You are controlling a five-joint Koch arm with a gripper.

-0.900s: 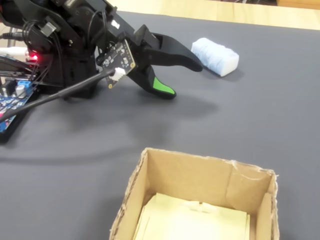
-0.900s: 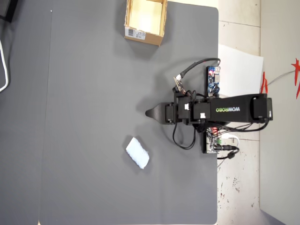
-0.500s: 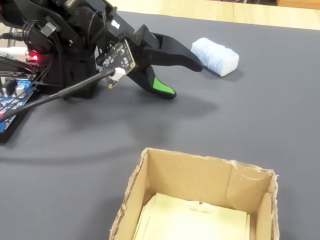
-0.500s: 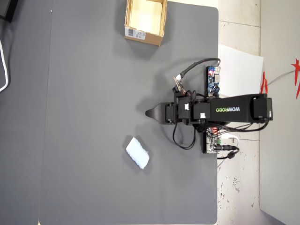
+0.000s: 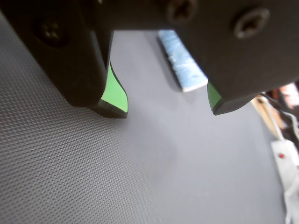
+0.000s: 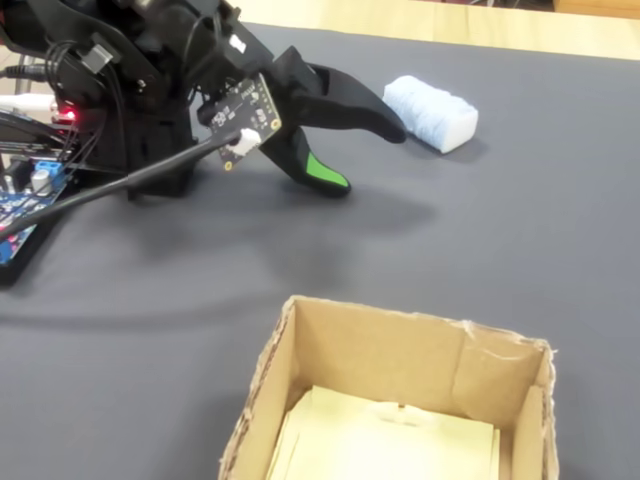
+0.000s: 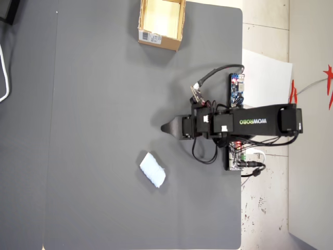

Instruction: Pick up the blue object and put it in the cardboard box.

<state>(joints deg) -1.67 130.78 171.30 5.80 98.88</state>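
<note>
Wrist view: my gripper [image 5: 168, 109] has jaws apart, empty, low over the mat [image 5: 93, 177]; blue object [image 5: 183, 63] lies beyond, right of centre; I'd swing right, straddle its short sides, then close; other views show the cardboard box [image 7: 158, 40], only pale lining inside.

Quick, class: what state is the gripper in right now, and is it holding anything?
Gripper: open, jaws apart and empty; the blue sponge block lies on the mat beyond them.
</note>
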